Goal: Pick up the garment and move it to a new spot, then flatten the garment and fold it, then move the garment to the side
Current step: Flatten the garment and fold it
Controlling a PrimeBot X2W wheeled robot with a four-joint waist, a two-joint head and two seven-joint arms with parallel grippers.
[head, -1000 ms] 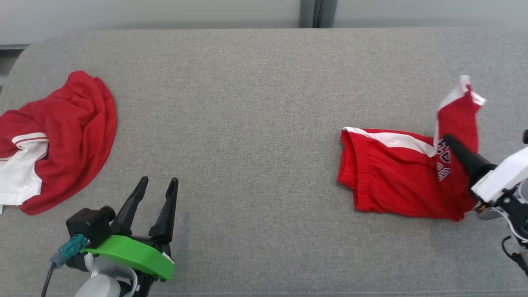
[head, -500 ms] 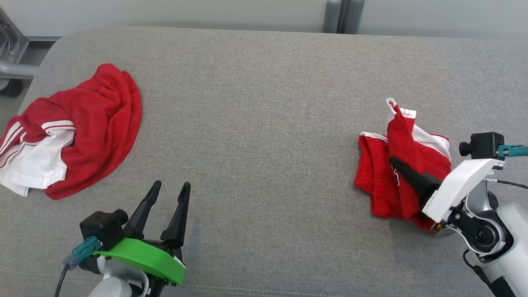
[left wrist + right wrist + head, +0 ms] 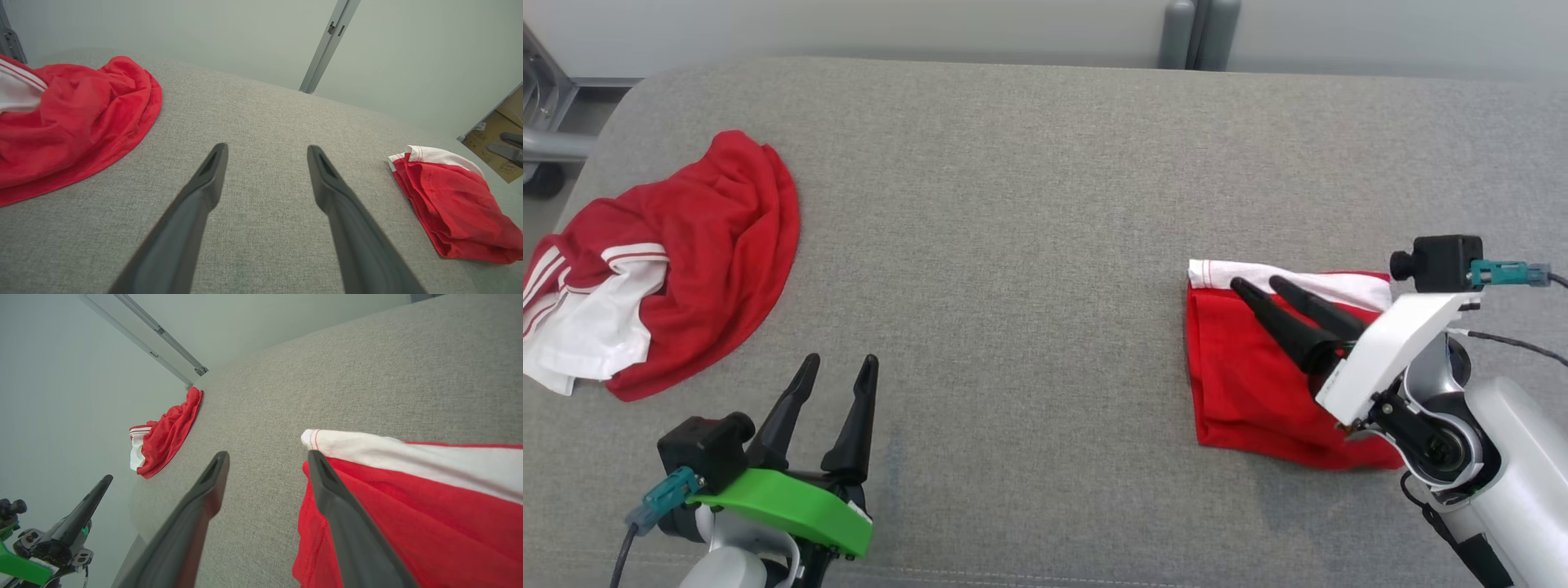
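We see the folded red knit garment with a white band [image 3: 1250, 392] lying flat on the right part of the grey woven-fabric table [image 3: 1029, 204]. It's a rough rectangle in several stacked layers, w/ the white band along its far edge, red stitching at the band's corner & soft creases across the top layer. The cloth looks thin & matte. The right gripper [image 3: 1258, 282] hangs over it, its two long dark tapered fingers spread apart, pinching nothing. In the right wrist view one finger lies over the garment's edge toward the table's middle, the other over bare table beside it; we can't tell if either touches the cloth. The left gripper [image 3: 840, 359] sits near-left on a bright green plastic mount [image 3: 792, 510], well apart from the garment, fingers spread too, nothing btw them. Far left lies a crumpled red-and-white cloth [image 3: 686, 261], bunched in loose folds w/ thin stripes on its white part. The table top is a coarse heathered weave w/ a rounded corner.
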